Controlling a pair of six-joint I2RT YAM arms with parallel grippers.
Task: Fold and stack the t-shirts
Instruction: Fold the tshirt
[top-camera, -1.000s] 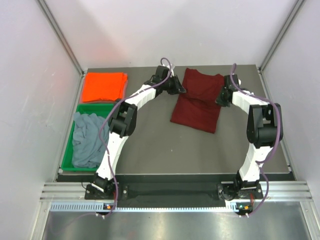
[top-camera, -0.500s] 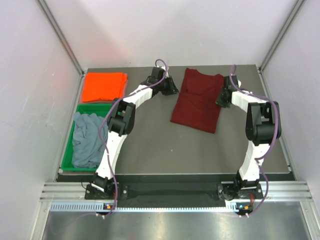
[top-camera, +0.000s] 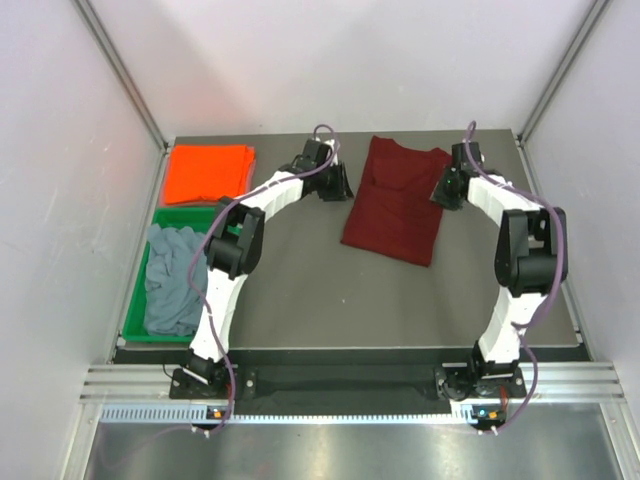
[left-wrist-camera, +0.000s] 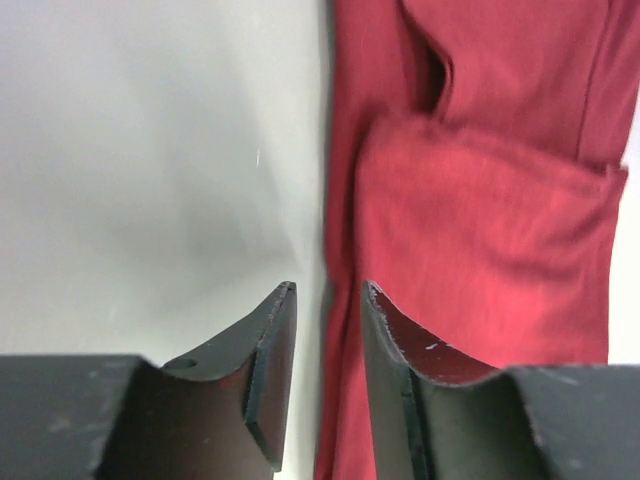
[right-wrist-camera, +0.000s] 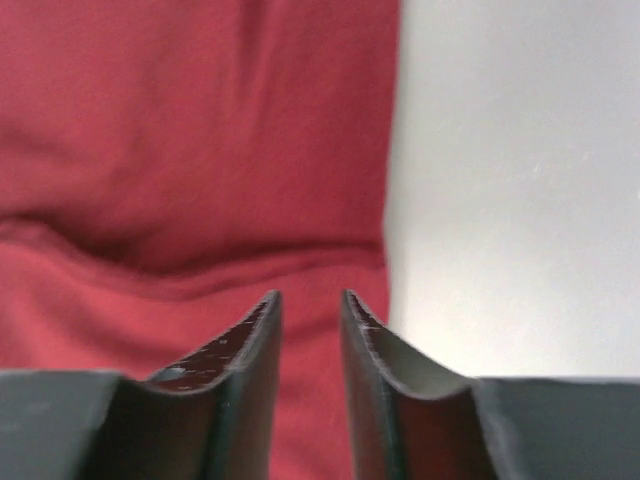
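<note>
The dark maroon t-shirt (top-camera: 393, 203) lies flat at the back middle of the table, its sides folded in. My left gripper (top-camera: 337, 184) hovers just off its left edge. In the left wrist view my left gripper (left-wrist-camera: 328, 290) is open, with the maroon t-shirt (left-wrist-camera: 480, 200) and its edge showing below the gap. My right gripper (top-camera: 441, 192) is over the shirt's right edge. In the right wrist view my right gripper (right-wrist-camera: 310, 296) is open above the maroon t-shirt (right-wrist-camera: 180, 150), with nothing pinched. The orange t-shirt (top-camera: 208, 172) lies folded at the back left. The grey-blue t-shirt (top-camera: 172, 278) is crumpled in a tray.
A green plastic tray (top-camera: 139, 292) at the left edge holds the grey-blue shirt. The grey table (top-camera: 330, 290) is ringed by a metal frame and white walls. Both arms arch from the near edge toward the back.
My left gripper has backed leftward off the maroon shirt and opened wider. My right gripper has gone from shut to open at the shirt's right edge.
</note>
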